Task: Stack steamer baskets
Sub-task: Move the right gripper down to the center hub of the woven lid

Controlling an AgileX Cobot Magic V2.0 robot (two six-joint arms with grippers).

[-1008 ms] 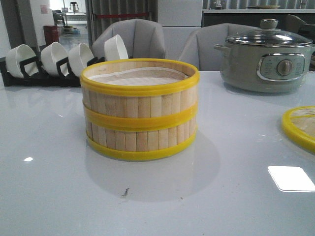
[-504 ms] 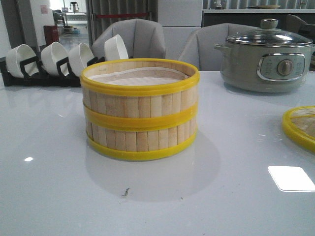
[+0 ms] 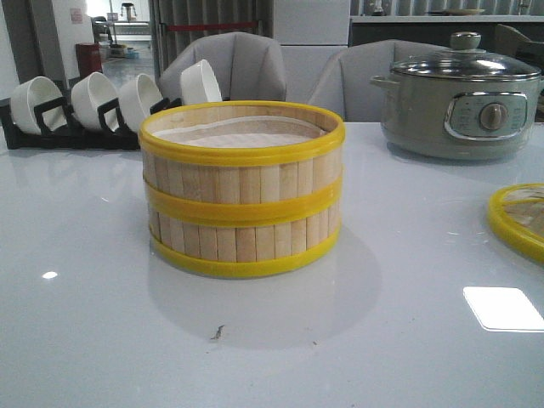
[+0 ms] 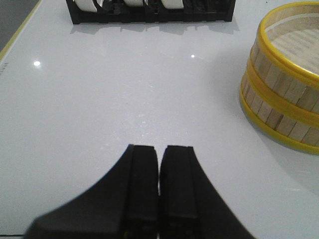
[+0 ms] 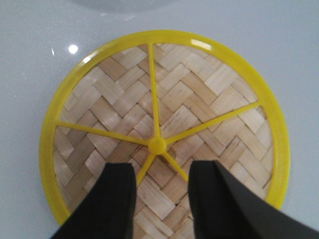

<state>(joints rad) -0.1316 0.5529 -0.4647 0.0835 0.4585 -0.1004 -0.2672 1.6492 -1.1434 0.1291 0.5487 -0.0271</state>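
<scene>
The steamer baskets [image 3: 242, 191] already stand stacked; left gripper [image 4: 159, 162] is closed and empty, right gripper [image 5: 160, 177] spread above the lid [image 5: 164, 124] at three o'clock.

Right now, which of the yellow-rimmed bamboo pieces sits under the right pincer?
The flat woven lid, lying apart by the table's right edge; the open right pincer hovers over its hub. The stacked steamer baskets stand centre-table.

The white table [image 3: 102, 340] bears stacked steamer baskets [image 3: 242, 191], pot [image 3: 459, 102], woven lid [image 3: 520, 219], bowl rack [image 3: 51, 134].
</scene>
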